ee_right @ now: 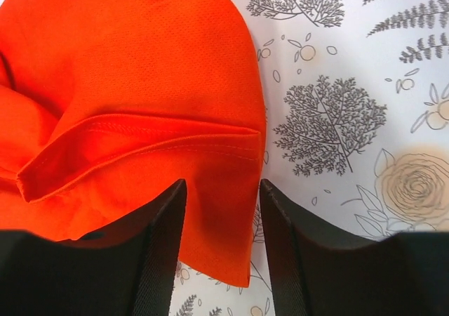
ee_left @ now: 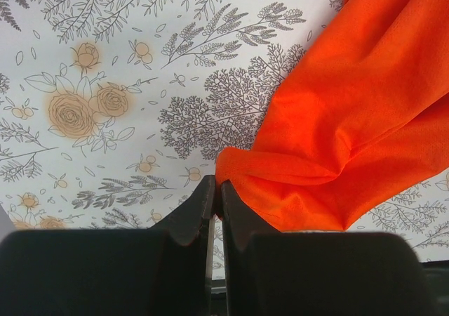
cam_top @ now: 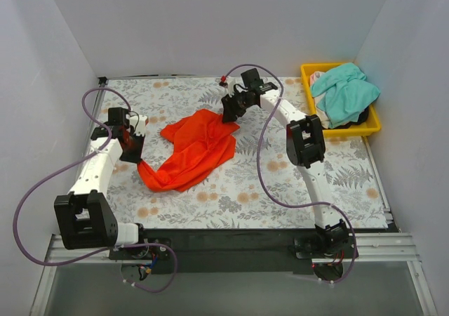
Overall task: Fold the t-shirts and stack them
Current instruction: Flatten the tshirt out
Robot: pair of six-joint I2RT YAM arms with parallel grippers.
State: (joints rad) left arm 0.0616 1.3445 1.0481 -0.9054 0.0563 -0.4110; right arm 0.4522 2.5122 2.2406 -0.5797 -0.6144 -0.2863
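Orange shirt (cam_top: 193, 151): crumpled in a loose heap at mid-table, on the flower-printed table (cam_top: 280, 189). One lobe trails toward the near left; a hemmed edge is at the far right end.

Teal shirt (cam_top: 345, 90): bunched up in the yellow bin (cam_top: 375, 123) at the far right corner, spilling over the rim. Well apart from the orange one.

Left gripper (ee_left: 214, 189): jaws pressed together, with the near-left corner of the orange shirt caught at their tips. The cloth rises from the table toward the pinch.

Left arm: reaches forward from its base along the left side, the forearm sloping up to the wrist, the gripper (cam_top: 133, 147) pointing down and inward.

Right gripper (ee_right: 222, 186): jaws apart, straddling the far right edge of the orange shirt. Cloth lies in the gap between them. Not clamped.

Right arm: runs up the right side to a raised elbow, then the forearm angles back and left. The gripper (cam_top: 230, 112) tips down over the far end of the shirt.
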